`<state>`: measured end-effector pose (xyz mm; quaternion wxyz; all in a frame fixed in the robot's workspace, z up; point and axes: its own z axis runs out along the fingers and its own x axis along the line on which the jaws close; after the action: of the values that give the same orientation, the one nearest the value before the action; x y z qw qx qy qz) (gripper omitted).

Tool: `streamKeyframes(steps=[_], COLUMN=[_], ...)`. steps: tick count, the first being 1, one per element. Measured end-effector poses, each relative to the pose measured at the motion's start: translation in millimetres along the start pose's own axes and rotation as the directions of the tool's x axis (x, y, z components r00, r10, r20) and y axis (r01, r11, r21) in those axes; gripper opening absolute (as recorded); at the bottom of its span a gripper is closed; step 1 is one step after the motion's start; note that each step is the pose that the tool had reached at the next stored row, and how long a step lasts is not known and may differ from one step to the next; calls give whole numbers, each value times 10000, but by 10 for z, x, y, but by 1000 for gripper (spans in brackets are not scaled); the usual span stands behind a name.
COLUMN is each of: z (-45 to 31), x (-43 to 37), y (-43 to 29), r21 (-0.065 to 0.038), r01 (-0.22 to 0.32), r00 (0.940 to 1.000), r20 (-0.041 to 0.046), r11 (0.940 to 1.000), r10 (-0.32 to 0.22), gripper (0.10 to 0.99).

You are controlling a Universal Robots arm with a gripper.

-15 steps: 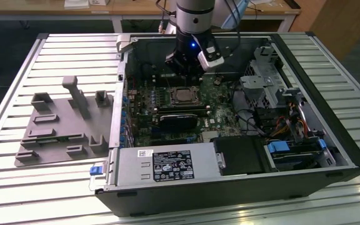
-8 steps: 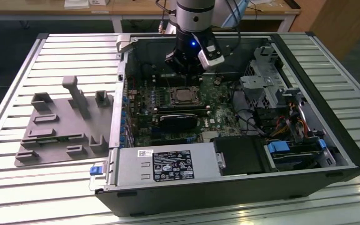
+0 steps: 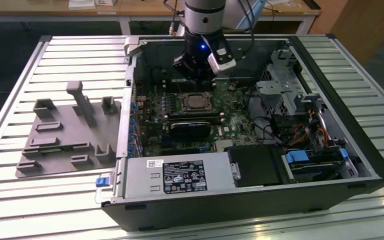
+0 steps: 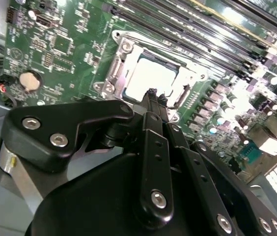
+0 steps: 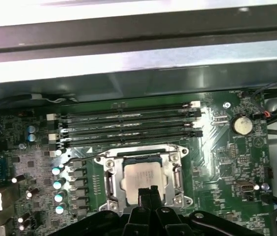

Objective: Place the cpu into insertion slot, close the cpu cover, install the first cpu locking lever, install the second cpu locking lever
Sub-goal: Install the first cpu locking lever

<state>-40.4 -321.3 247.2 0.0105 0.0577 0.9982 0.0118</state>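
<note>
The gripper [image 4: 151,92], fingertips pressed together and holding nothing, hangs over the far edge of the cpu [image 5: 141,177]. The chip lies in the insertion slot [image 5: 139,158] under the lowered cpu cover [image 5: 111,180], mid-motherboard [image 5: 222,162].

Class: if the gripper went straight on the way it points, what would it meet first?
Probably the cpu, lying framed by the cover: the gripper aims at its far edge, though depth is unclear.
</note>
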Motion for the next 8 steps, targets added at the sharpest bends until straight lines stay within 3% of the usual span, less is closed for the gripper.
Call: streamKeyframes(steps=[8], z=[-5], x=[234], y=[-27], r21=[-19], r01=[1], r00=[10000], r20=[92], r11=[10000], r10=[-1], gripper=[102])
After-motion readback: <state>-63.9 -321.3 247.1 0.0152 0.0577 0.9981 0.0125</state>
